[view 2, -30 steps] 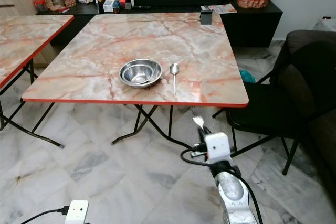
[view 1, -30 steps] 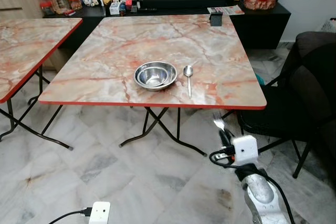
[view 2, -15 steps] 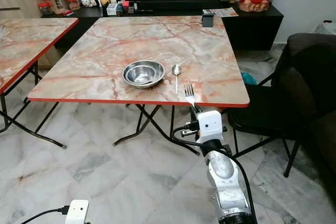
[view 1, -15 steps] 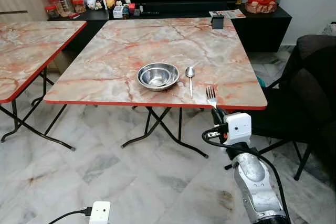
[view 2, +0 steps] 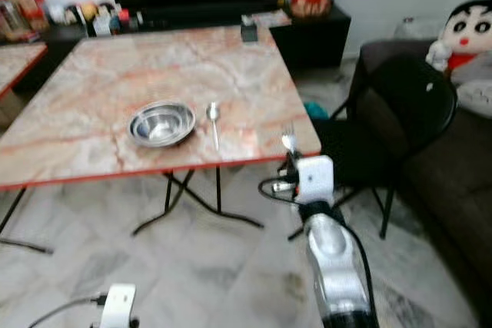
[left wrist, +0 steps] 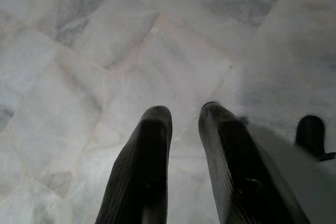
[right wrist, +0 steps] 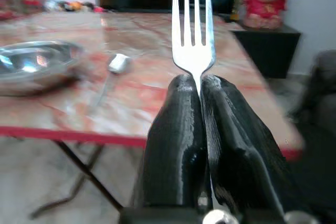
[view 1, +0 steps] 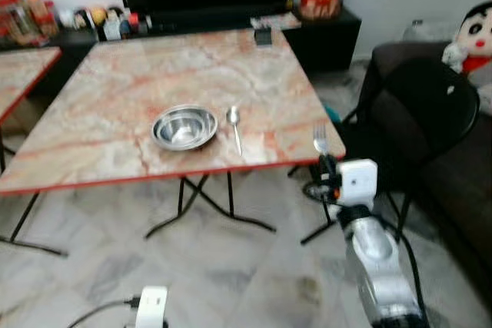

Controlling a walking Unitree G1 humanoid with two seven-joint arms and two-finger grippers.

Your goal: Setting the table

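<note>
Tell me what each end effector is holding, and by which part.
The right end effector grips a fork by its handle, tines up. The left end effector holds nothing.

Marble-tile floor (view 1: pixel 231 266). Folding table (view 1: pixel 100 105), red-edged. Black chair (view 1: pixel 419 109) beside sofa (view 1: pixel 469 182). Black TV cabinet (view 1: pixel 323 36) at wall.

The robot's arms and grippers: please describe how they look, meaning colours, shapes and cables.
The right arm is a rounded silver shell with a white box-shaped wrist camera and black cables looping beside it. The right gripper has two long black fingers with a ribbed, glossy surface. The left gripper has the same two black fingers, rounded at the tips.
</note>
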